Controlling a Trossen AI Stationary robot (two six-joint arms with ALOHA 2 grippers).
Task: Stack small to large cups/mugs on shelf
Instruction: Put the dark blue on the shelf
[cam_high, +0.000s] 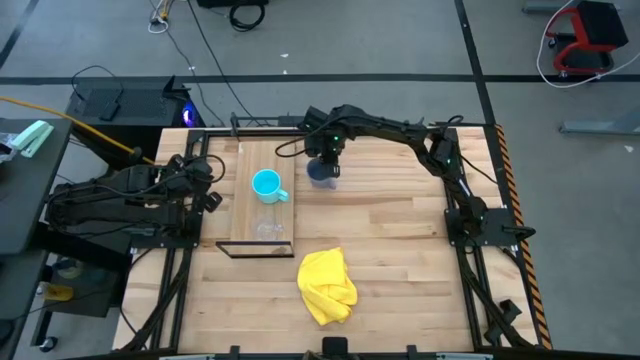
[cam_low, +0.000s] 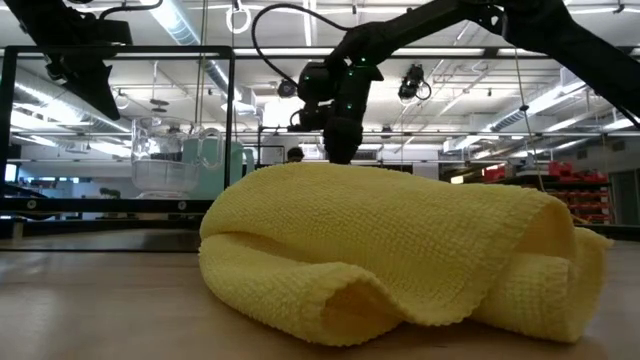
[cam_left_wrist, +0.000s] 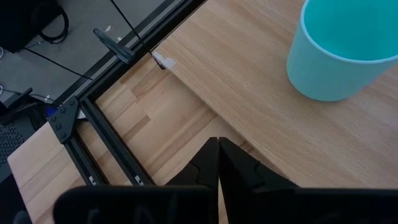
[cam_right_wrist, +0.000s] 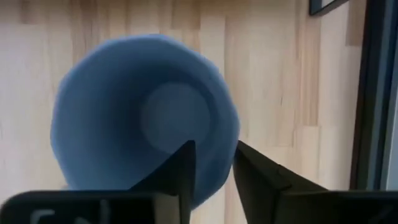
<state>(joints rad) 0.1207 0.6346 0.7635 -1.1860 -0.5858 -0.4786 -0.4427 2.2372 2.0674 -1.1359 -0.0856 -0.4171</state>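
The grey-blue mug (cam_high: 322, 174) is just right of the shelf (cam_high: 245, 165), under my right gripper (cam_high: 328, 158), which is partly open over its rim. The mug is hidden behind the cloth in the low view. The cyan mug (cam_high: 267, 185) stands upright on the shelf's middle and also shows in the left wrist view (cam_left_wrist: 336, 56). The clear cup (cam_high: 268, 230) stands on the shelf's near end and shows in the low view (cam_low: 165, 150). My left gripper (cam_left_wrist: 219, 149) is shut and empty, left of the shelf. My right gripper is empty, its fingers apart over the grey-blue mug's rim (cam_right_wrist: 219, 177). The fingers come from above, pointing down. The mug is upright, mouth up; I cannot tell whether its base is on the table.
A crumpled yellow cloth (cam_high: 327, 285) lies on the table near the front edge and fills the low view (cam_low: 400, 250). Black frame rails run along the table's left and right sides (cam_high: 455, 200). Bare tabletop lies right of the grey-blue mug.
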